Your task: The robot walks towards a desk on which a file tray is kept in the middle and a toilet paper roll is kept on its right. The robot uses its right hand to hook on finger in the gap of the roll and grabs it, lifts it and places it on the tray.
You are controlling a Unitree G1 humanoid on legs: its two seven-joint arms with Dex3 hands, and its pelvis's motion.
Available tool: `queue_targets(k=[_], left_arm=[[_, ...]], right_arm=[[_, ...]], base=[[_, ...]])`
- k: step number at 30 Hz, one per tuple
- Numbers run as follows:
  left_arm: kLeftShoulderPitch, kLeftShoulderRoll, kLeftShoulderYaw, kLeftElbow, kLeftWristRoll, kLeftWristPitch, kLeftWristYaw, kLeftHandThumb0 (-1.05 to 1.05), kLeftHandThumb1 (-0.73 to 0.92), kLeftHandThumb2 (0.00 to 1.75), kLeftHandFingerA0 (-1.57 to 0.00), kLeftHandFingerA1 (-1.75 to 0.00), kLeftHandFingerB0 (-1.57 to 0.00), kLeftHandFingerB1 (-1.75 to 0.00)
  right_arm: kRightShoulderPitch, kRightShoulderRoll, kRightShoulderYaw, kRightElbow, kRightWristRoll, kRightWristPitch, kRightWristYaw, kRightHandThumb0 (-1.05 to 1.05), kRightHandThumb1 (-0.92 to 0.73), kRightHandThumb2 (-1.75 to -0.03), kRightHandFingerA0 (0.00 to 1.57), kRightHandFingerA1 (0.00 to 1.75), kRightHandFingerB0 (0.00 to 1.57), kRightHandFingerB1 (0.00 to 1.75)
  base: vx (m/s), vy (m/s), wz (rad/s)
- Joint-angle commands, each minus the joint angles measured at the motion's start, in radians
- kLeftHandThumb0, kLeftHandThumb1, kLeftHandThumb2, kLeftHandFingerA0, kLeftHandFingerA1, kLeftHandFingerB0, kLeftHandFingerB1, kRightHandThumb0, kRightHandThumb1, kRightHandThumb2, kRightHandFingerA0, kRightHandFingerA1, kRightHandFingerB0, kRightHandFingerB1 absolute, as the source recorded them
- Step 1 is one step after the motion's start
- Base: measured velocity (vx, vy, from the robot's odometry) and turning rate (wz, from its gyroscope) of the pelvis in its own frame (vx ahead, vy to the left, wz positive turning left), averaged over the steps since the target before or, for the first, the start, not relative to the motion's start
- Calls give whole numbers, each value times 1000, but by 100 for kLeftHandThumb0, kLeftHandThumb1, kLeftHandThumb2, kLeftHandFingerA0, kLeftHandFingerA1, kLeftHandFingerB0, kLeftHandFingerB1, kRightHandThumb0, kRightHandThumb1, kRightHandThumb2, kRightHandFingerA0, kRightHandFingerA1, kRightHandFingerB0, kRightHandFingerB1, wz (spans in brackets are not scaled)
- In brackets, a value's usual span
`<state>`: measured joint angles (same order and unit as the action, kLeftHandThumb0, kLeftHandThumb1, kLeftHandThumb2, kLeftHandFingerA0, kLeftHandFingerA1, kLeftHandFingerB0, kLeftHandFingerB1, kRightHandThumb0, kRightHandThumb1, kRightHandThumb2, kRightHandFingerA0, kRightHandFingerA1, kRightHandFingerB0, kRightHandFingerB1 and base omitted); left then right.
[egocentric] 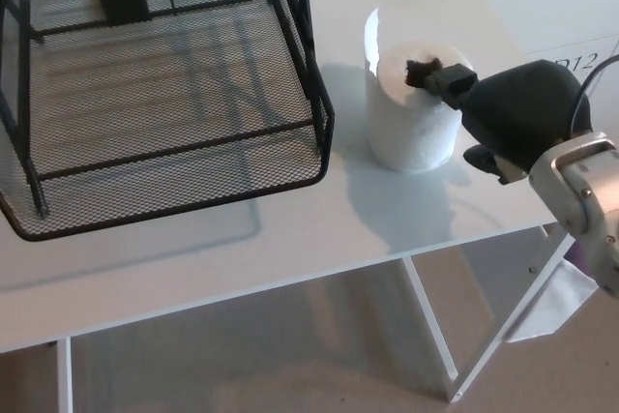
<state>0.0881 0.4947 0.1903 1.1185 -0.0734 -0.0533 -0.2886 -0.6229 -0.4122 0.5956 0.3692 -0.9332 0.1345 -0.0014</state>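
- Head view, task's thing: toilet paper roll (pixel 414 108) stands upright on the white surface (pixel 290 229), just right of the black mesh file tray (pixel 164 94) and apart from it. A loose flap of paper rises at its back left edge.
- Head view, right hand: right hand (pixel 503 113) reaches in from the picture's right, level with the roll's top. One of its fingers (pixel 432 74) is pushed into the dark core hole, and a lower digit shows beside the roll's right wall. That placement suits hooking the roll by its core, not squeezing its soft sides. I judge the grasp as begun but not closed, since the roll sits flat on the surface.
- Head view, tray: it lies empty with its open front toward the robot, giving a clear place to set the roll down.
- Head view, left hand: not in view.
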Motion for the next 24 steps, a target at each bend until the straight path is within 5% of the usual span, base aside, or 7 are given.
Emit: queue_targets(k=[1, 19, 20, 21, 22, 23, 24], left_arm=[[4, -2, -23, 5, 38, -43, 46, -67, 92, 67, -55, -57, -44, -43], [16, -17, -33, 3, 41, -77, 45, -66, 91, 67, -53, -55, -43, -42], [10, -18, -36, 16, 45, -82, 50, -64, 73, 107, -48, -64, -37, -55], [14, -16, -36, 21, 47, -92, 48, -66, 92, 68, -53, -55, -41, -42], [14, -16, -36, 24, 46, -94, 45, -65, 73, 107, -47, -63, -35, -54], [14, -15, -35, 25, 45, -94, 44, -65, 73, 107, -47, -63, -35, -54], [14, -15, -36, 27, 47, -101, 42, -67, 92, 67, -53, -52, -39, -39]], right_arm=[[37, 28, 22, 51, -10, 27, 63, -32, -60, -61, 89, 148, 46, 41], [-94, 53, 154, 90, -135, 187, 422, -36, -54, -56, 85, 144, 83, 59], [-88, 63, 147, 89, -115, 198, 429, -35, -54, -59, 84, 138, 81, 60], [-79, 68, 160, 98, -135, 207, 403, -34, -54, -58, 87, 135, 81, 62], [-80, 73, 164, 101, -141, 219, 407, -35, -55, -56, 87, 138, 80, 63], [-81, 75, 168, 101, -142, 227, 411, -35, -55, -56, 87, 138, 80, 63], [-71, 67, 181, 100, -171, 219, 353, -39, -48, -55, 89, 150, 80, 69]], base=[[0, 0, 0], [0, 0, 0], [0, 0, 0], [0, 0, 0], [0, 0, 0], [0, 0, 0], [0, 0, 0]])
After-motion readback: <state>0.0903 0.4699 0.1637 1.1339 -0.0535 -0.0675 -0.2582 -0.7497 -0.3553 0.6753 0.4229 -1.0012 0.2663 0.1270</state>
